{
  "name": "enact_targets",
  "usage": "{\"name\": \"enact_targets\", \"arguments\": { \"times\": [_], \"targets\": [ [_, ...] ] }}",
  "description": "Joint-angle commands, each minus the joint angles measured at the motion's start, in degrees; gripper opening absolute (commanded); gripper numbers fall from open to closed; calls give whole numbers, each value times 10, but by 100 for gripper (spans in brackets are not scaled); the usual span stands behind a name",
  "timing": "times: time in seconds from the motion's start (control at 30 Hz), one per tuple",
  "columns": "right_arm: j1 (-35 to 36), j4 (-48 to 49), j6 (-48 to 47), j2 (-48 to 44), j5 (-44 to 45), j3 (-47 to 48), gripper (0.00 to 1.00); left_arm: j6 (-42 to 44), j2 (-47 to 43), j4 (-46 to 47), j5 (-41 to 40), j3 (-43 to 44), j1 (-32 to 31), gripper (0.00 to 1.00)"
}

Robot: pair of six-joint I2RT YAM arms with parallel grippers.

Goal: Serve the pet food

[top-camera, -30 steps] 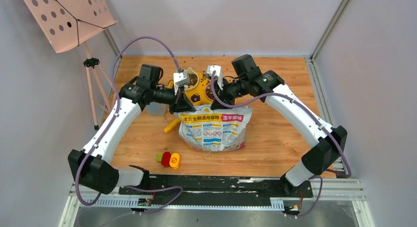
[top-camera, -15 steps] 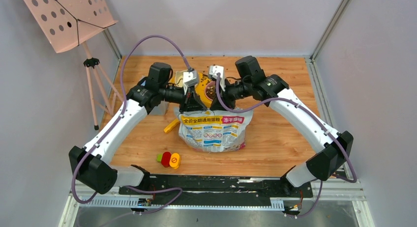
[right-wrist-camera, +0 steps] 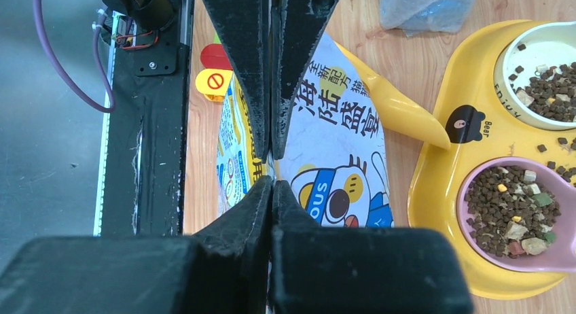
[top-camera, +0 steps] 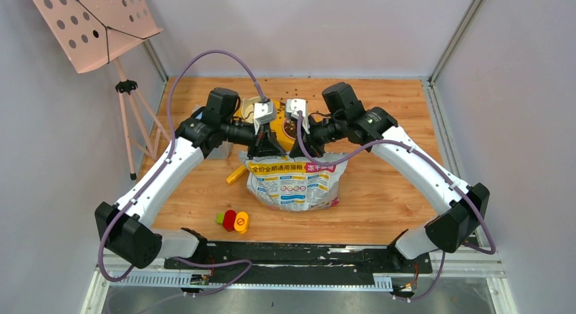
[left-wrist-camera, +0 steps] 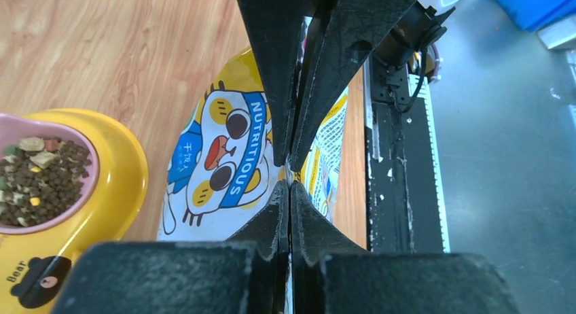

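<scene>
loose, light kibble (right-wrist-camera: 514, 202) likely spills easily, so handle it through its soft foil bag (top-camera: 293, 185), mid-table; left gripper (left-wrist-camera: 291, 175) and right gripper (right-wrist-camera: 272, 168) both clamp its top edge.

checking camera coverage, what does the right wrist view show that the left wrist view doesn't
Right wrist only: the white bowl, yellow scoop, and small red and yellow pieces. Left wrist only: a blue object at its top corner. Both: the bag, its top edge pinched by the left pincer or right pincer, and the pink bowl of pet food.
</scene>
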Motion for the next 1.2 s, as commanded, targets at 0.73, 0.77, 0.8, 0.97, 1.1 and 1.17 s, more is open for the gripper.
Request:
{"name": "enact_targets", "arguments": {
  "times": [0.73,0.77,0.8,0.97,1.1,1.17],
  "targets": [
    [-33,-98,-63,-81,87,-18,9,104,-37,-108,-59,31,-4,0],
    [-33,-103,-65,-89,85,-24,6,104,-42,-109,-60,31,-4,0],
    [-33,-105,-63,-92,87,-31,9,103,-43,-110,-61,30,-4,0],
    [-44,-116,-67,-98,57,-50,0,107,-53,-113,-74,22,-1,0],
    [-44,-114,-50,-87,93,-42,32,115,-55,-119,-72,17,5,0],
    [-46,-115,-62,-88,114,-40,30,108,-56,-112,-69,11,5,0]
  ]
}}
